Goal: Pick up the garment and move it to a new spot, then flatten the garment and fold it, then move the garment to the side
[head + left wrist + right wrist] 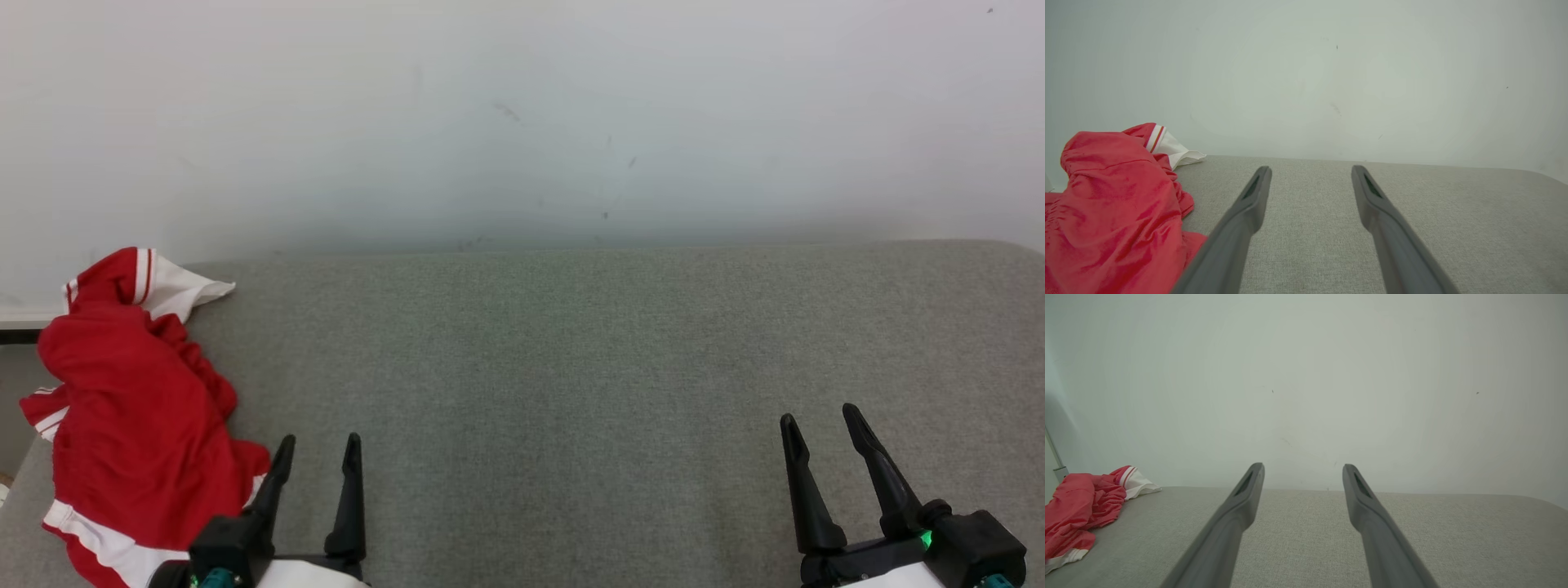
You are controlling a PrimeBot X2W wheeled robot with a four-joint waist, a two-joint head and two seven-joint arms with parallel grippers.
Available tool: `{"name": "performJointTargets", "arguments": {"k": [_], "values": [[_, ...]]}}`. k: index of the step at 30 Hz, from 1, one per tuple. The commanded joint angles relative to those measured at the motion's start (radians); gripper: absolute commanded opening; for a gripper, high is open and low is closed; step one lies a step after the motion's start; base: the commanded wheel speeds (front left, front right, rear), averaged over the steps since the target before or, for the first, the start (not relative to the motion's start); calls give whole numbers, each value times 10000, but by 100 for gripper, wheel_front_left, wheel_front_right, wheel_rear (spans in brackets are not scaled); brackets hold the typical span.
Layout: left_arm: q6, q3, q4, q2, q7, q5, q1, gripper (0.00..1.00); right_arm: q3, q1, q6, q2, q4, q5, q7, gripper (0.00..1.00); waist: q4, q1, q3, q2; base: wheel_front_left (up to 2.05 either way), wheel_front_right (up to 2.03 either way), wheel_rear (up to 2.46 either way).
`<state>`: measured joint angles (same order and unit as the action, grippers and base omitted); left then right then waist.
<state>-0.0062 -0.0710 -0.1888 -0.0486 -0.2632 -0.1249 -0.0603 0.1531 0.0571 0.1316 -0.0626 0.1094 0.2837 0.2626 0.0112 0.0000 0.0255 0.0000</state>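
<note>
The garment [135, 408] is red with white trim and lies crumpled at the far left of the grey padded surface [571, 367]. It also appears at the left in the left wrist view, garment [1114, 212], and smaller in the right wrist view, garment [1081, 506]. My left gripper [318, 449] is open at the lower left, just right of the garment's near edge, with nothing between its fingers. My right gripper [819, 418] is open at the lower right, far from the garment and empty. Both gripper pairs, left gripper [1310, 169] and right gripper [1302, 467], point toward the back wall.
A pale wall [522, 122] rises right behind the grey surface. The surface's left edge runs close by the garment, and its far right corner [1012, 253] is rounded. A thin grey post [1057, 465] stands at the far left.
</note>
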Motion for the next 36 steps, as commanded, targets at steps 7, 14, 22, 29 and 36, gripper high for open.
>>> {"name": "performJointTargets", "arguments": {"k": [7,14,22,29,36], "values": [[39,17,-79,-34,-26,-55,-35,100,-21,-142,-17,23,-56,-20,34,100,-58,0,-30,0,0,0,0],[68,109,-125,-35,-26,-45,-139,100,243,-159,-17,-22,-45,105,32,100,-297,0,-82,0,0,0,0],[251,218,-238,-35,-23,-254,-108,100,382,-162,-17,-12,-22,270,18,100,-1088,0,-132,0,0,0,0],[212,285,-313,-38,-18,-270,-133,100,561,-204,-17,23,44,423,18,100,-2057,0,-152,0,0,0,0],[276,322,-450,-36,-17,-415,-94,100,834,-182,-17,17,120,497,17,100,-3142,0,-92,0,0,0,0]]}}
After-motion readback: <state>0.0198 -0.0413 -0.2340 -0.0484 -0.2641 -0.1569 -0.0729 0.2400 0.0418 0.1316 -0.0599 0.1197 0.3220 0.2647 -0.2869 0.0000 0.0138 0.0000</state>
